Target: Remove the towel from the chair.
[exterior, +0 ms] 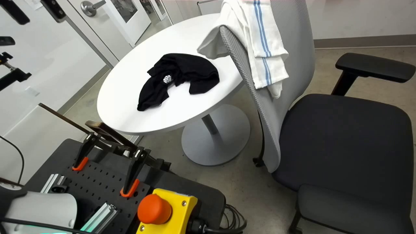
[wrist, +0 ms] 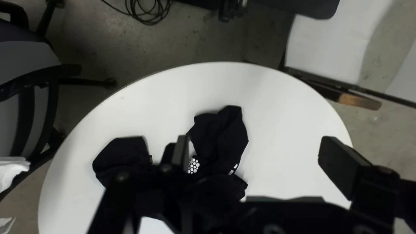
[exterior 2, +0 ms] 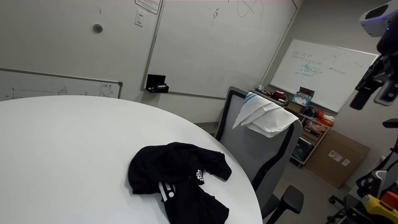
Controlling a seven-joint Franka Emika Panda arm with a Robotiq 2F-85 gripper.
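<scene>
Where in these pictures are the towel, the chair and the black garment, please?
Towel (exterior: 265,45), in an exterior view: its striped flap.
Chair (exterior: 334,139), in an exterior view: its dark seat.
Black garment (exterior 2: 180,169), in an exterior view: its bunched middle.

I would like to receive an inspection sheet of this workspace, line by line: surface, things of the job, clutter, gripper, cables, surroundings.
Surface: round white table, partly covered by clutter.
Job's things: blue-striped white towel, draped over the backrest of the chair.
Clutter: crumpled black garment on the table.
Gripper: open, holding nothing, away from the towel.
Cables: loops of dark cable on the floor.
Surroundings: whiteboards, a cardboard box, and a yellow box with an orange button.
</scene>
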